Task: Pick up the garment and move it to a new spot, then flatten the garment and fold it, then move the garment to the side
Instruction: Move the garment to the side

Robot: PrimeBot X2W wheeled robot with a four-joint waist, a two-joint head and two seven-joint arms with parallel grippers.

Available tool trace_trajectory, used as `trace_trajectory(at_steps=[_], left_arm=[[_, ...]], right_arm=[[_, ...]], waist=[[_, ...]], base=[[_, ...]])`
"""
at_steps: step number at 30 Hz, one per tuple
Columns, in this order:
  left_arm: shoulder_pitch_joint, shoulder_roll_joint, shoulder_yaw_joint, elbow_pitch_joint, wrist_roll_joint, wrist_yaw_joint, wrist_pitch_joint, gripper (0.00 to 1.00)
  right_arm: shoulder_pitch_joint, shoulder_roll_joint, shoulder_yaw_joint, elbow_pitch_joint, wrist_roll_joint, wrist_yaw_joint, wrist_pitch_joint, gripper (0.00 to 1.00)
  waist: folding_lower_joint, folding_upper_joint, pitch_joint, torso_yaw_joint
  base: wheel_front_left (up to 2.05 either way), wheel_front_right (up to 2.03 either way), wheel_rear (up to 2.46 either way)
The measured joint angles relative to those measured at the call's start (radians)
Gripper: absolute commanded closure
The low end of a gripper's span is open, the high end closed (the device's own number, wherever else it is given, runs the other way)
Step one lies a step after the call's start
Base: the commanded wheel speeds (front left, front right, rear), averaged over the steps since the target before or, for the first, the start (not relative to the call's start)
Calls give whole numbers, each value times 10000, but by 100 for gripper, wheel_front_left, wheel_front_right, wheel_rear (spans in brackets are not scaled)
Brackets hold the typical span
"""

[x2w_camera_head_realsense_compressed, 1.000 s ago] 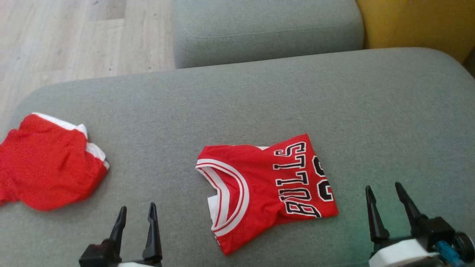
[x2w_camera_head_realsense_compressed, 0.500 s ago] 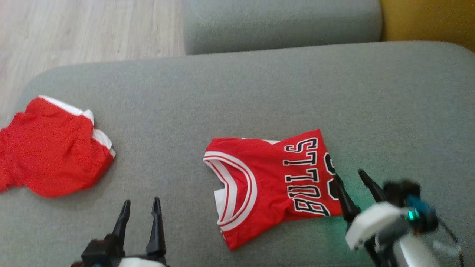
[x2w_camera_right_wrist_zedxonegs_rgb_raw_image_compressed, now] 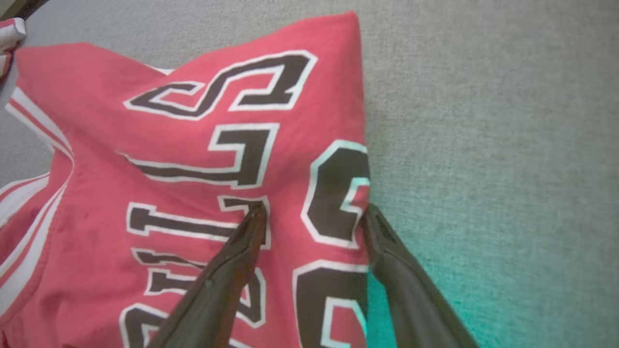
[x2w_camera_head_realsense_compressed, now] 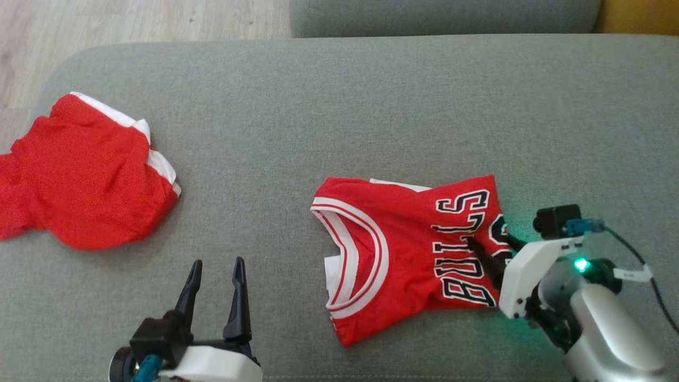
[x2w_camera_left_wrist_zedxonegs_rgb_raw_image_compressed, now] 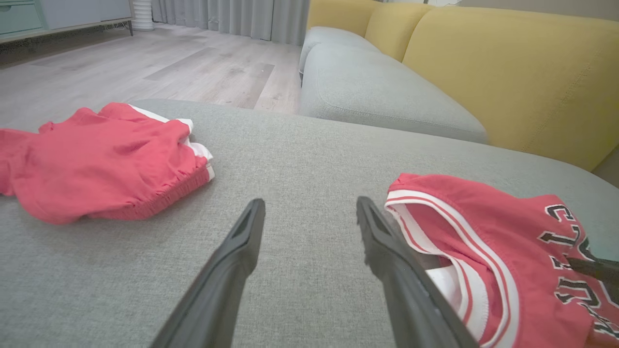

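Note:
The garment (x2w_camera_head_realsense_compressed: 392, 249) is a red jersey with white trim and black "BULLS" lettering, lying folded on the grey cushion (x2w_camera_head_realsense_compressed: 329, 106). My right gripper (x2w_camera_head_realsense_compressed: 488, 241) is open and low over the jersey's right edge. In the right wrist view the garment (x2w_camera_right_wrist_zedxonegs_rgb_raw_image_compressed: 193, 145) lies under the right gripper (x2w_camera_right_wrist_zedxonegs_rgb_raw_image_compressed: 313, 209): one finger is over the lettering, the other at the cloth's edge by the number. My left gripper (x2w_camera_head_realsense_compressed: 218, 262) stands open and empty to the left of the collar. In the left wrist view the left gripper (x2w_camera_left_wrist_zedxonegs_rgb_raw_image_compressed: 310, 203) points past the garment (x2w_camera_left_wrist_zedxonegs_rgb_raw_image_compressed: 483, 232) on its right.
Another red garment with white stripes (x2w_camera_head_realsense_compressed: 85, 175) lies crumpled at the cushion's left end, also in the left wrist view (x2w_camera_left_wrist_zedxonegs_rgb_raw_image_compressed: 106, 154). A second grey cushion (x2w_camera_left_wrist_zedxonegs_rgb_raw_image_compressed: 377, 92) and a yellow sofa back (x2w_camera_left_wrist_zedxonegs_rgb_raw_image_compressed: 508, 72) lie beyond. Wooden floor (x2w_camera_head_realsense_compressed: 132, 21) borders the far left.
My right gripper has swung in from the lower right onto the jersey's right edge, still open. The head camera has shifted, so the whole scene sits differently. The left gripper keeps its pose.

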Motion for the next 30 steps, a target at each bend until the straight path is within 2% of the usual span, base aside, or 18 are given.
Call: trace_trajectory(at_steps=[1,2,3,12,21,22,25,26,30], left_arm=[[-12,0,-8,4,-8,13,0,0],[-24,0,-2,0,-8,50,0,0],[-31,0,-2,-2,-10,54,-2,0],[-451,0,-90,-19,-61,40,0,0],[-922,-4,-71,-61,322,-142,-2,0],[-922,-4,-71,-61,322,-142,-2,0],[-1036,-4,-27,-92,468,-222,-2,0],[-1078,-6,-19,-125,527,-242,-2,0],[-1215,-8,-27,-132,579,-314,-2,0]], right_arm=[[-68,-40,-31,54,44,0,-2,10],[-157,-63,-111,119,42,0,-2,58],[-248,-69,-236,182,54,0,-6,100],[-1383,-309,-1041,813,437,2,-512,100],[-3716,-2192,-2094,1691,-702,2,-1047,100],[-3716,-2192,-2094,1691,-702,2,-1047,100],[-4145,-2874,-2663,2092,-1358,2,-1266,100],[-4366,-3258,-2986,2357,-1898,2,-1350,100],[-4850,-3643,-3747,2842,-2945,2,-1643,100]], waist=[[0,0,32,15],[0,0,65,14],[0,0,102,-7],[0,0,555,-562],[0,0,1420,-1227],[0,0,1420,-1227],[0,0,1702,-1396],[0,0,1890,-1473],[0,0,2183,-1543]], base=[[0,0,0],[0,0,0],[0,0,0],[0,0,0],[0,0,0],[0,0,0],[0,0,0],[0,0,0],[0,0,0]])
